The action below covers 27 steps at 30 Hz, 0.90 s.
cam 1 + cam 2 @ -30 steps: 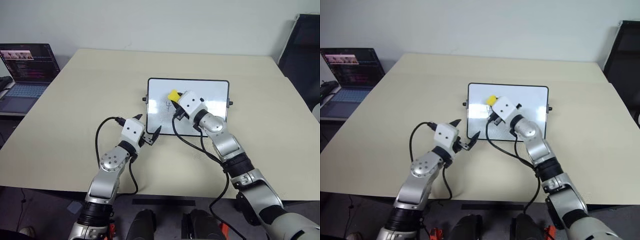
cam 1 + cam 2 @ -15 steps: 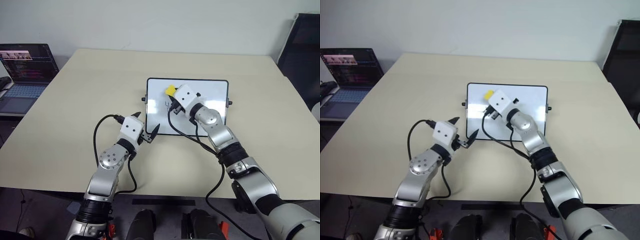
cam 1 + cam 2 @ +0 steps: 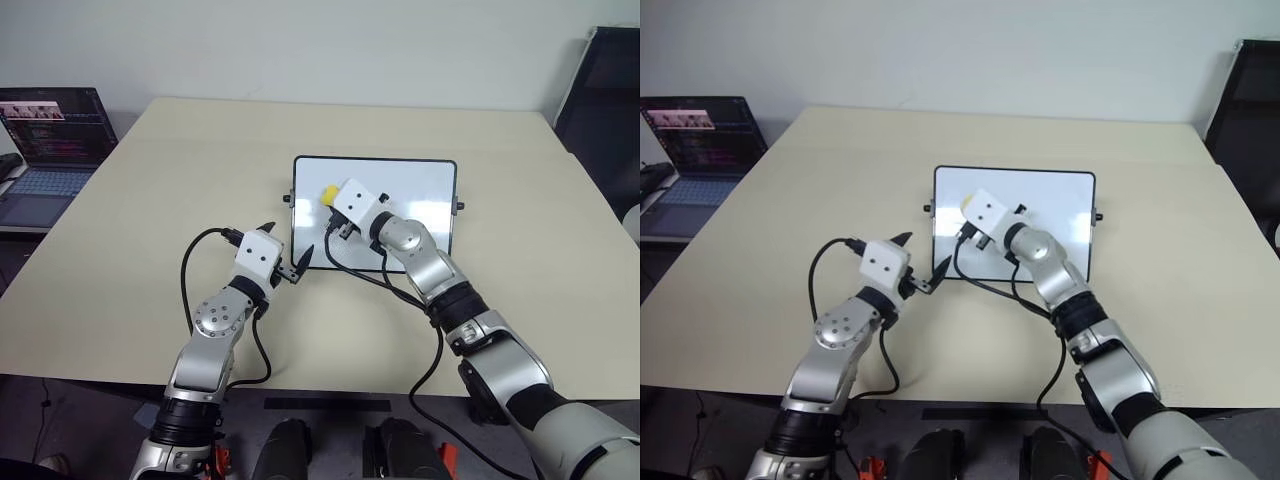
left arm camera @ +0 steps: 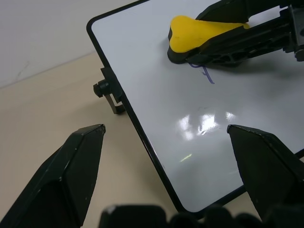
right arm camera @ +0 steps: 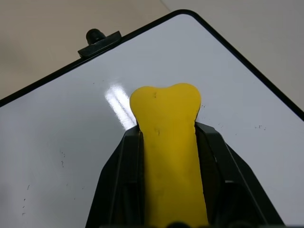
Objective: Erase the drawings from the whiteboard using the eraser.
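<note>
Two black fingers of the right gripper [image 5: 168, 156] clamp the yellow eraser [image 3: 327, 195], pressed flat on the whiteboard [image 3: 420, 185] near its left edge, over a leftover marker stroke [image 4: 207, 76]. Left gripper [image 3: 282, 252] splayed wide at the board's near-left corner. Keep pressure even, sweep over the stroke
</note>
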{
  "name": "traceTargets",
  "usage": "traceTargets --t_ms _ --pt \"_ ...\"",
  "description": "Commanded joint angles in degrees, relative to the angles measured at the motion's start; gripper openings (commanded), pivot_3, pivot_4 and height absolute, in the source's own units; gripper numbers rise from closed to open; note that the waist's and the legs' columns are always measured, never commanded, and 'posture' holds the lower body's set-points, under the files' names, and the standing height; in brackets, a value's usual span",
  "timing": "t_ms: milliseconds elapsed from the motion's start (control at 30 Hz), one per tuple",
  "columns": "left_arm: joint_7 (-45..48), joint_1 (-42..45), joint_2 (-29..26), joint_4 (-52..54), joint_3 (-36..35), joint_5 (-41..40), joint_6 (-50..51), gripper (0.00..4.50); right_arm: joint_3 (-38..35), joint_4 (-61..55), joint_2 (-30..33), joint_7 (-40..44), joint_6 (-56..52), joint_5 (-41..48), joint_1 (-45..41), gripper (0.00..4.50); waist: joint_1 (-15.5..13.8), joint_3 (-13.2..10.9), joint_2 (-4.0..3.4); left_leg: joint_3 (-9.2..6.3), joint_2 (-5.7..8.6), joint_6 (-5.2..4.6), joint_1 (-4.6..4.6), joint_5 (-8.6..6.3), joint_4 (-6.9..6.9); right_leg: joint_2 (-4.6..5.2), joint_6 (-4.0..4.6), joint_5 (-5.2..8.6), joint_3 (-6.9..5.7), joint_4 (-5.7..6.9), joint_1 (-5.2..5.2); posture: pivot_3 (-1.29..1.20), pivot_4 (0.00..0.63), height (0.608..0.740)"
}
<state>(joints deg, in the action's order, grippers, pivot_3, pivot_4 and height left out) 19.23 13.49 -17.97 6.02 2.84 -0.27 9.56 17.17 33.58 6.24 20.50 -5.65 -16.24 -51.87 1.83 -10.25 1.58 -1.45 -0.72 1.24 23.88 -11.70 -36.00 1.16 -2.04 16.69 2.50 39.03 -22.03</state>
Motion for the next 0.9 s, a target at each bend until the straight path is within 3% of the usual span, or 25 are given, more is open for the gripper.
traceTargets --t_ms 33,500,667,900 --pt "-0.6 1.2 0.0 2.0 -0.8 0.2 -0.4 4.5 -0.2 -1.5 0.4 0.0 -1.0 -0.4 -0.8 1.14 0.0 0.0 0.0 0.0 0.0 0.0 0.0 0.0 0.0 0.0 0.0 0.0 0.0 0.0 0.0 0.0 0.15 0.74" --pt "-0.5 2.1 0.4 1.2 -0.4 0.2 -0.8 4.5 -2.8 3.6 1.3 -2.1 0.9 0.0 -5.6 1.14 0.0 0.0 0.0 0.01 0.01 0.0 0.01 0.0 0.02 0.0 0.0 0.0 0.0 -0.02 -0.01 0.0 0.15 0.74" --pt "-0.5 2.2 0.2 1.1 -0.5 0.3 -1.0 4.5 2.2 1.8 2.0 5.9 -2.0 -1.9 -3.2 1.14 0.0 0.0 0.0 0.02 0.0 0.0 -0.01 0.0 0.0 0.0 0.0 0.0 0.0 0.0 0.0 0.0 0.15 0.74" --pt "-0.9 1.7 0.3 1.6 -0.8 0.4 -0.9 4.5 5.4 -2.5 2.9 10.0 -4.8 -2.4 0.6 1.14 0.0 0.0 0.0 -0.01 0.0 0.0 -0.02 0.0 -0.03 0.0 0.01 -0.01 -0.02 0.02 0.03 0.0 0.15 0.74"
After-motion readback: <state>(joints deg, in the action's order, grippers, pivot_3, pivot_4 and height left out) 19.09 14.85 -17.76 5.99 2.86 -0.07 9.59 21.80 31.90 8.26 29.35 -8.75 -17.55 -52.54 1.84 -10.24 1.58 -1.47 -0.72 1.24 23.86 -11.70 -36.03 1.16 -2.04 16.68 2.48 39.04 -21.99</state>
